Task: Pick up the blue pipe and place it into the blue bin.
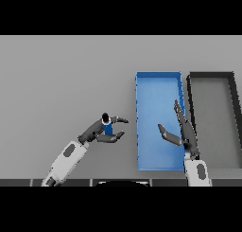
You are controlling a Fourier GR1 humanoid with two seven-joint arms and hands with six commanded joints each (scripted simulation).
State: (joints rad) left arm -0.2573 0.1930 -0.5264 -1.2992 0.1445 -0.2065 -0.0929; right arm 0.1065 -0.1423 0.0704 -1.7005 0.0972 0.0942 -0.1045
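Head view: I've got my left hand (pixel 105 131) with fingers curled round the blue pipe (pixel 108 127), upright in its grasp. Blue bin (pixel 158 79) just right of it; my right hand (pixel 182 129) hovers there, fingers straight.

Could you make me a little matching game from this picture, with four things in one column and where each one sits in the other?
Things:
1. blue pipe
2. blue bin
3. dark bin
4. right hand

Places:
A. at the far right of the table
B. open, above the blue bin's right side
C. between the left hand's fingers, left of the bins
D. just left of the dark bin

Pairs: 1-C, 2-D, 3-A, 4-B
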